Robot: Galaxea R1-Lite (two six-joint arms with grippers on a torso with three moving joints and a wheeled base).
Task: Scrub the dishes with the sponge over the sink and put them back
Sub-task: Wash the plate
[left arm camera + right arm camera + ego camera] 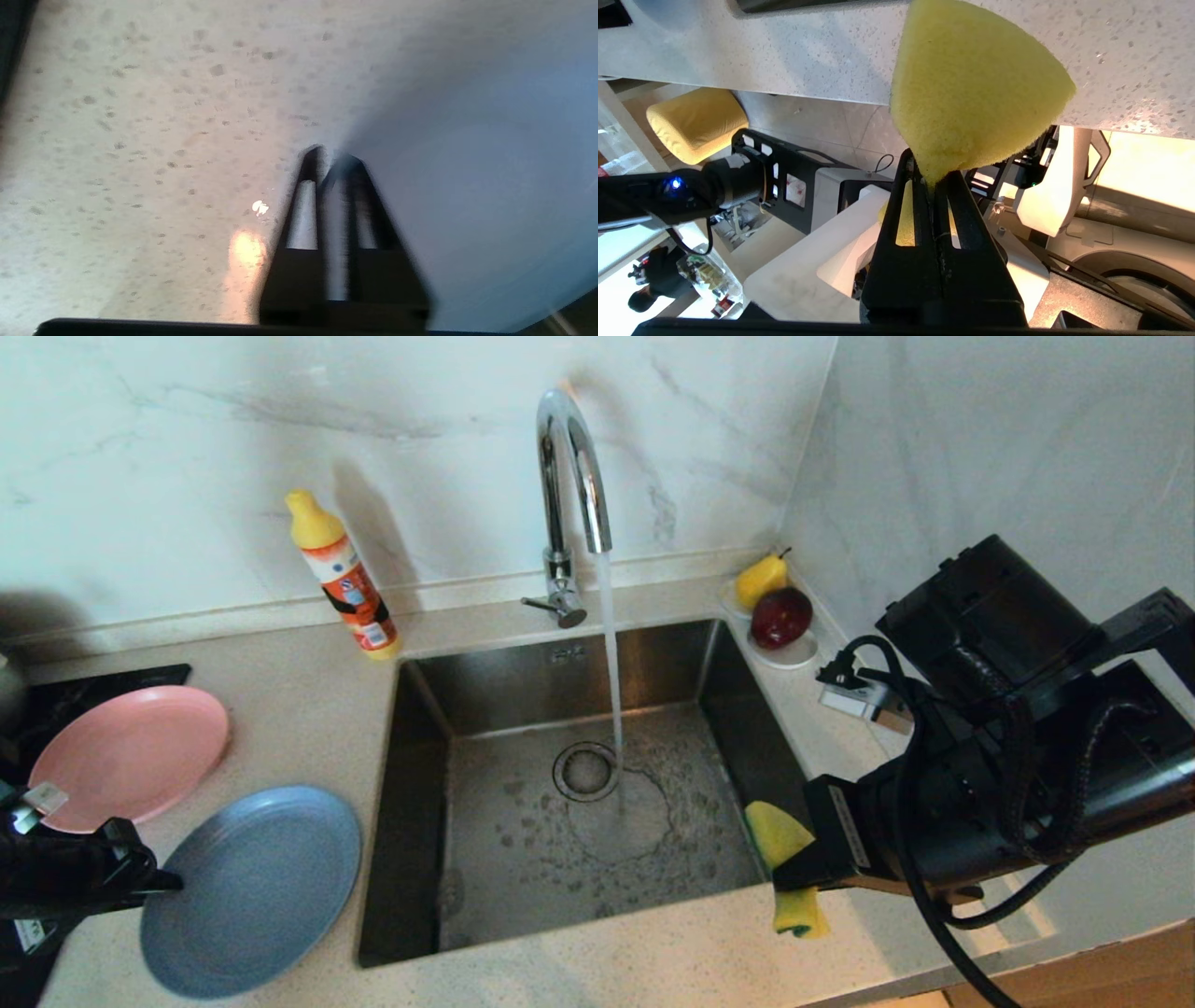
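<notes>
While the right gripper (pixel 794 877) holds the sponge (pixel 782 845) clamped at the sink's (pixel 411 821) right rim, the left gripper (pixel 332 156), pinching the blue plate's (pixel 257 887) left rim, should lift level, lest it slip.

Sink (pixel 448 859) set in counter (pixel 308 709), centre. Tap (pixel 569 476) behind sink, at wall. Bottle (pixel 343 577) behind sink's left corner. Two plates (pixel 131 756) (pixel 252 887) on counter left of sink, one behind other, just apart. Left gripper (pixel 163 880) at nearer plate's left rim. Saucer with fruit (pixel 780 616) on counter at right rear corner. Sponge (pixel 784 859) in right gripper (pixel 794 873), over sink's front right rim.
</notes>
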